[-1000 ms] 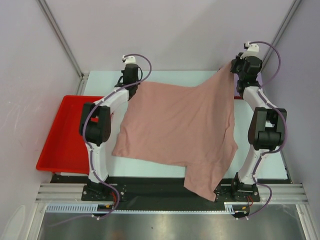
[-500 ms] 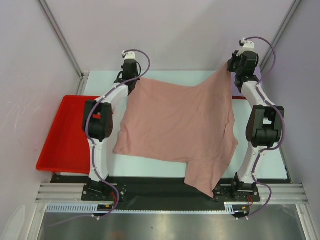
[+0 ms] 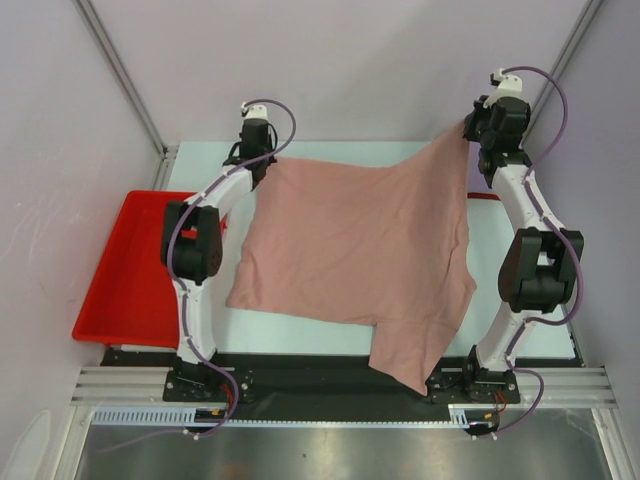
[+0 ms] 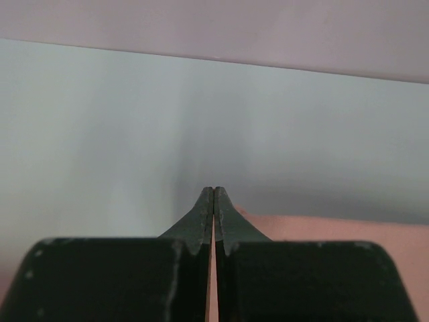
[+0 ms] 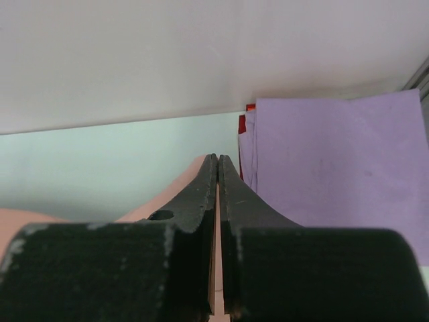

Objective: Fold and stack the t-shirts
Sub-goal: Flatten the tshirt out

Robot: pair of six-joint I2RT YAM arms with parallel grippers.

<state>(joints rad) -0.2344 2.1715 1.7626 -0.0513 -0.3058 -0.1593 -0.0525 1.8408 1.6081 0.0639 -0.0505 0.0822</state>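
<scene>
At upper left, the left fingers (image 4: 198,225) clamp one corner of the pink t-shirt (image 3: 350,240). At upper right, the right fingers (image 5: 201,194) pinch another, probably to spread it flat over the bench (image 3: 200,165). Its lower part drapes past the near edge. Compared with earlier, the right corner sits farther up-right and that arm's elbow has swung outward.

- Spread t-shirt (image 3: 350,250) lies across the centre of the table (image 3: 205,160), between the two arms.
- Left gripper (image 3: 271,160) pinches its corner at 11 o'clock; right gripper (image 3: 468,128) pinches its corner at 1 o'clock.
- Its near corner hangs over the table edge at 5 o'clock.
- Tray (image 3: 120,290) sits at 9 o'clock, outside the left arm.
- Folded t-shirts (image 5: 322,161) lie at 2 o'clock, just right of the right gripper.
</scene>
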